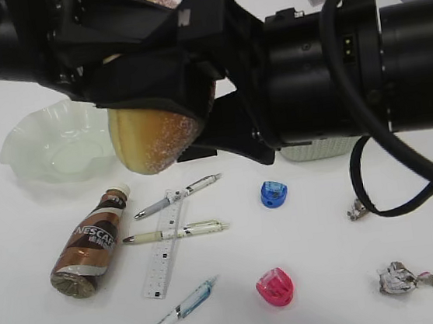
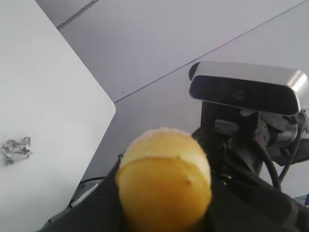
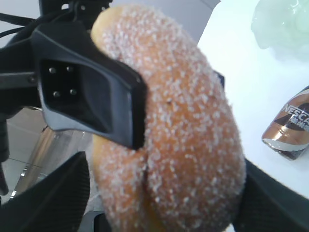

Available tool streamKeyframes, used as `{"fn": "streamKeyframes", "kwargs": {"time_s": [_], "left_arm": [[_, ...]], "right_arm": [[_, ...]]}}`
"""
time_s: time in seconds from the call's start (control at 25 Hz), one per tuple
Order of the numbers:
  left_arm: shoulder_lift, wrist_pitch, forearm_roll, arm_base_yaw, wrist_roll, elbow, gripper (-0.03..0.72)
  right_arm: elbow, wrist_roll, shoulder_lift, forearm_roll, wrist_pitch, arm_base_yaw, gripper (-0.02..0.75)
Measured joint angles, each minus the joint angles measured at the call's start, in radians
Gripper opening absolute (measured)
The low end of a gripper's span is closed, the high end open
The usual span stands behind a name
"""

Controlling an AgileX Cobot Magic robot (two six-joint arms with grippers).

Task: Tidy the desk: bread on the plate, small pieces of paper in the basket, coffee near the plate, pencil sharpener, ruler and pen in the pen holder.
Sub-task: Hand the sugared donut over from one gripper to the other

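The left claw [image 1: 154, 99] is pinching the bread [image 1: 155, 141] just right of the plate [image 1: 27, 144]; the right claw is standing spread.

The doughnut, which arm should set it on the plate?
Left. Its gripper already clamps the doughnut, and the plate lies on its side; the right gripper is open around it.

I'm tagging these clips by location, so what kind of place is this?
Probably an indoor lab or office test desk: a plain white table with staged clutter such as pens, a ruler and pencil sharpeners, and a depth camera mounted on a robot arm.
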Motion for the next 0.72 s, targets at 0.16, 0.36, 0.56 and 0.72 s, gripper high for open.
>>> {"fn": "streamKeyframes", "kwargs": {"time_s": [0.16, 0.36, 0.56, 0.72], "left_arm": [[0.0, 0.03, 0.0, 0.028, -0.015, 0.0, 0.215], [0.0, 0.047, 0.01, 0.041, -0.027, 0.0, 0.215], [0.0, 0.053, 0.023, 0.06, -0.043, 0.0, 0.215], [0.0, 0.055, 0.032, 0.071, -0.054, 0.0, 0.216]], "right_arm": [[0.0, 0.0, 0.0, 0.0, 0.02, 0.0, 0.617], [0.0, 0.0, 0.0, 0.002, 0.03, 0.0, 0.617], [0.0, 0.0, 0.0, 0.002, 0.034, 0.0, 0.617], [0.0, 0.0, 0.0, -0.002, 0.034, 0.0, 0.617]]}}
